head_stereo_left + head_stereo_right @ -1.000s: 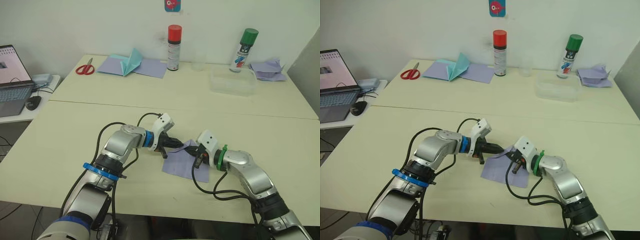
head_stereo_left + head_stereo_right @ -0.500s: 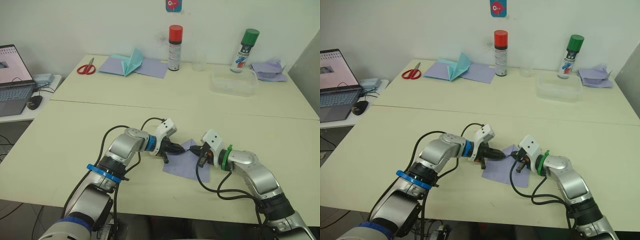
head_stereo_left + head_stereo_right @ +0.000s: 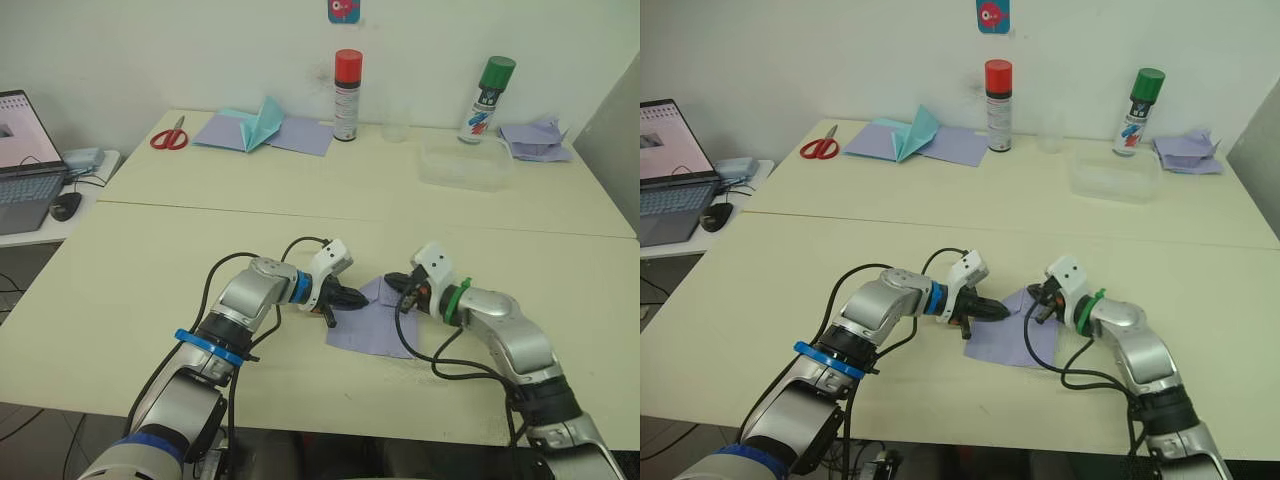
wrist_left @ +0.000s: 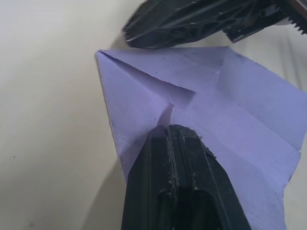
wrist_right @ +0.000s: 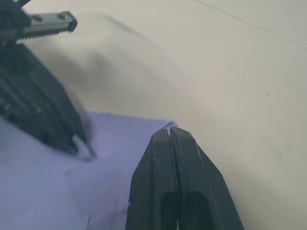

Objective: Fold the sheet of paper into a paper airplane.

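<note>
The left gripper (image 4: 173, 128), its two black fingers pressed together, is resting its tip on the sheet of paper (image 4: 230, 100) where creases are meeting. The lavender sheet is lying on a pale table (image 4: 48, 120), two corners folded inward. The right gripper (image 4: 144, 33) is hovering at the sheet's far edge.

Layout, near table and far table.

Sheet of paper (image 3: 373, 320) lies flat on the near table (image 3: 120, 300), between left gripper (image 3: 352, 297) on its left edge and right gripper (image 3: 403, 286) at its far corner. On the far table (image 3: 300, 180), left to right: scissors (image 3: 170, 135), tent-shaped paper (image 3: 262, 124), spray can (image 3: 347, 82), clear tub (image 3: 465, 163), second can (image 3: 487, 87) behind it, scraps (image 3: 537, 140). Laptop (image 3: 25, 160) far left.
</note>
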### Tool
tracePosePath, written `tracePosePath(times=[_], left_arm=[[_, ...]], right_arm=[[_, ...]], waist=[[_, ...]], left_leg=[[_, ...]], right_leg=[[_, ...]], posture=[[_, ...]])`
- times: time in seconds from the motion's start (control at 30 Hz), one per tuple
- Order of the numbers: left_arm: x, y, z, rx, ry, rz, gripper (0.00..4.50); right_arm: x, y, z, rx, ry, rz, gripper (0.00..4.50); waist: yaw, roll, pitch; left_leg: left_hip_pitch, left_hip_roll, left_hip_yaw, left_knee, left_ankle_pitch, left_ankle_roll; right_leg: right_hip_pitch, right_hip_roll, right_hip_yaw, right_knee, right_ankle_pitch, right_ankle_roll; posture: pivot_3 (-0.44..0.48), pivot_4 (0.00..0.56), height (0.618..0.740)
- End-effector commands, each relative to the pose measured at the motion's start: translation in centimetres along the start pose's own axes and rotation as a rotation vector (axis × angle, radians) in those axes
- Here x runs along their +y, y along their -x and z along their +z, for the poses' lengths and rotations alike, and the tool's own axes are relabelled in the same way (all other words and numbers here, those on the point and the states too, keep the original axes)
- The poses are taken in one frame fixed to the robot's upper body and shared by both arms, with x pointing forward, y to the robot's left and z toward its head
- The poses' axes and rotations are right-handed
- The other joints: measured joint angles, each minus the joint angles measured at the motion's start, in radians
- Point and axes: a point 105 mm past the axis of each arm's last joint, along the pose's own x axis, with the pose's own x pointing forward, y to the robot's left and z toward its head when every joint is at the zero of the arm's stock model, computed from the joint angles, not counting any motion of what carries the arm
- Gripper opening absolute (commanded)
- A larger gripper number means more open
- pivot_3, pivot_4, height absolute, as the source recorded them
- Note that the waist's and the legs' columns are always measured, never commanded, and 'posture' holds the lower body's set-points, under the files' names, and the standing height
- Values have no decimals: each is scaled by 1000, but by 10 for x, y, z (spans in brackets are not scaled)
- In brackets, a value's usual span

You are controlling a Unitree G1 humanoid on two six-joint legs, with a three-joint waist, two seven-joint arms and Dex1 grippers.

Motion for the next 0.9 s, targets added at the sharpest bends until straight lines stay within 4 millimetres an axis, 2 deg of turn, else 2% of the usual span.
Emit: tracePosePath(times=[0.03,0.2,0.4,0.57,0.7,0.9], left_arm=[[3,-1,-2,23,-14,25,27],[4,-1,-1,22,-21,28,27],[4,3,-1,21,-30,30,27],[-3,8,17,-67,-14,-16,27],[-13,17,23,-93,-25,-68,1014],[-20,37,32,-124,-33,-92,2939]], right_arm=[[-4,-6,7,-32,4,-3,0],[4,-14,-3,10,-3,41,0],[8,-15,-13,46,6,61,0],[13,-15,-15,37,-32,75,0],[14,-16,-14,38,-32,81,0],[14,-16,-17,46,-16,82,0]], waist=[[0,0,0],[0,0,0],[-1,0,0],[-1,0,0],[-2,0,0],[-3,0,0]], left_leg=[[0,0,0,0,0,0],[0,0,0,0,0,0],[0,0,0,0,0,0],[0,0,0,0,0,0],[0,1,0,0,0,0],[0,1,0,0,0,0]], right_leg=[[0,0,0,0,0,0],[0,0,0,0,0,0],[0,0,0,0,0,0],[0,0,0,0,0,0],[0,0,0,0,0,0],[0,0,0,0,0,0]], posture=[[0,150,740],[0,150,740],[0,150,740],[0,150,740],[0,150,740],[0,150,740]])
